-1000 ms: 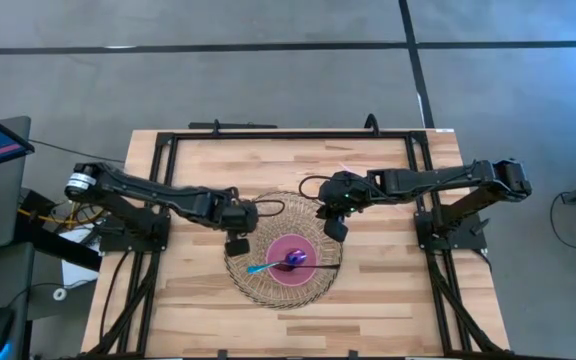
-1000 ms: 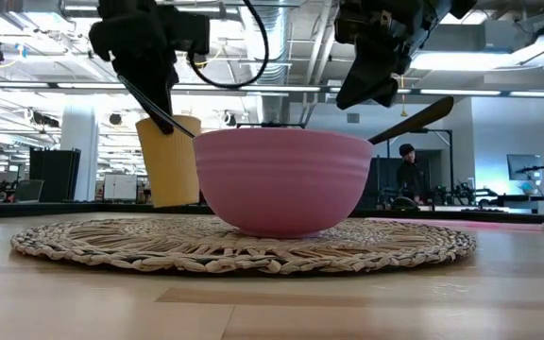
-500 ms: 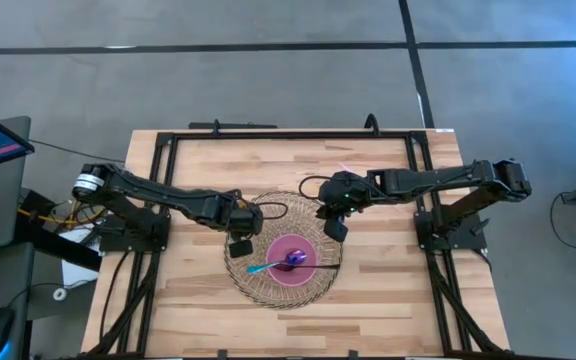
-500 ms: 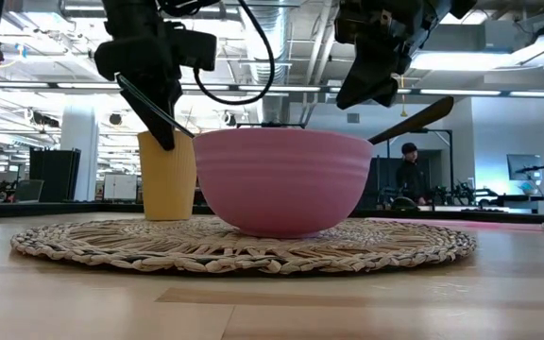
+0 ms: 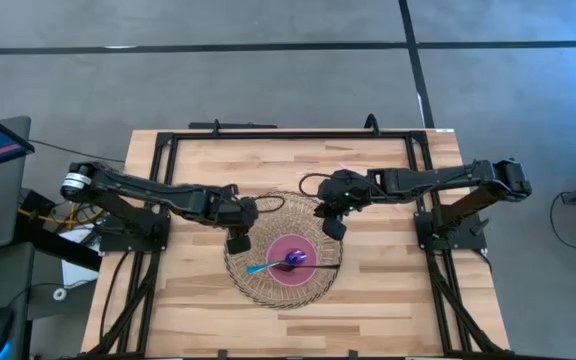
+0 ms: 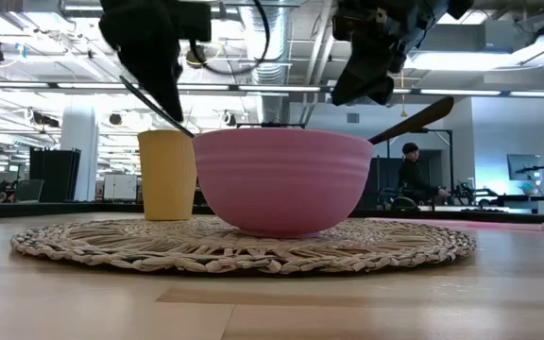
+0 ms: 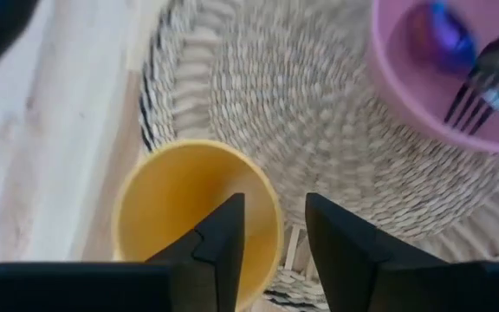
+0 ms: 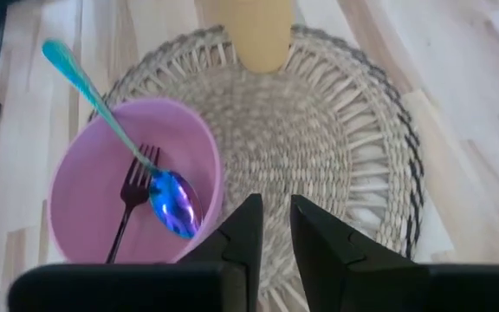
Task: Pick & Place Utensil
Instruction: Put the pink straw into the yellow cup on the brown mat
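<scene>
A yellow cup (image 6: pixel 168 175) stands upright on its base on the woven placemat (image 6: pixel 111 241), left of the pink bowl (image 6: pixel 281 179). The bowl (image 5: pixel 293 258) holds a teal-handled spoon (image 8: pixel 85 87) and a black fork (image 8: pixel 132 204), both leaning on its rim. My left gripper (image 7: pixel 275 225) is open and hangs just above the cup's mouth (image 7: pixel 180 208), touching nothing; it also shows in the high view (image 5: pixel 236 240). My right gripper (image 5: pixel 334 227) is slightly open and empty above the mat's far right part.
The round placemat (image 5: pixel 258 285) lies at the table's middle with bare wood all around it. A black frame (image 5: pixel 288 135) borders the table's far edge and its sides. A person (image 6: pixel 409 175) stands far off in the room behind.
My left gripper has set the yellow cup down: a second ago the cup hung tilted and lifted off the mat, now it stands upright on it. The gripper has let go and gone up, clear of the cup.
</scene>
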### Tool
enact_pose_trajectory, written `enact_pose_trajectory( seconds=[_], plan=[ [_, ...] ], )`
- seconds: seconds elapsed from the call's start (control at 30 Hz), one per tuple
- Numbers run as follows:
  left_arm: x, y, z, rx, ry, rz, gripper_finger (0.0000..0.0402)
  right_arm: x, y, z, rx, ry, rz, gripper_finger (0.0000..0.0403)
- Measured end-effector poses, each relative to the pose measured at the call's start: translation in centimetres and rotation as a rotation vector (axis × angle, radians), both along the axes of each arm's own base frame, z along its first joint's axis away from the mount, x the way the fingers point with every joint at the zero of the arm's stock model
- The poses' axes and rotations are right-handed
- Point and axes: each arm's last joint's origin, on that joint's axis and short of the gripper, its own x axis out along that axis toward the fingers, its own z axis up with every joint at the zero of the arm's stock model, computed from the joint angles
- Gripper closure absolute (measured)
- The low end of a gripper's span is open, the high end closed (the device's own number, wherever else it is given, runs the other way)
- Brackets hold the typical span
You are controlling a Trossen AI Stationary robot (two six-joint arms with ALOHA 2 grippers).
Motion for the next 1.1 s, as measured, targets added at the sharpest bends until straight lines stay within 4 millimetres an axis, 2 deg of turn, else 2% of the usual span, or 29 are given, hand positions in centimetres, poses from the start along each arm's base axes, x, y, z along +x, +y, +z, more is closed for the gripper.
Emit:
enact_pose_trajectory(
  seconds=[0.27, 0.5, 0.6, 0.8, 1.1],
  plan=[
    [-2.9, 0.6, 3.9, -0.030, -0.225, 0.011, 0.0281, -0.1, -0.5, 0.0, -0.025, 0.008, -0.027, 0.0323],
    [-4.9, 0.9, 6.1, -0.056, -0.376, 0.015, 0.0284, -1.7, -2.8, -1.1, -0.133, 0.196, -0.222, 0.0270],
    [-5.3, 1.0, 6.4, -0.059, -0.394, 0.014, 0.0286, -3.0, -4.2, -1.9, -0.139, 0.319, -0.369, 0.0243],
    [-5.3, 1.0, 6.4, -0.061, -0.394, 0.012, 0.0286, -6.5, -6.5, -4.7, -0.078, 0.571, -0.564, 0.0197],
    [-4.9, 0.9, 6.1, -0.059, -0.380, 0.011, 0.0287, -9.7, -8.5, -8.6, 0.003, 0.690, -0.699, 0.0191]
  ],
)
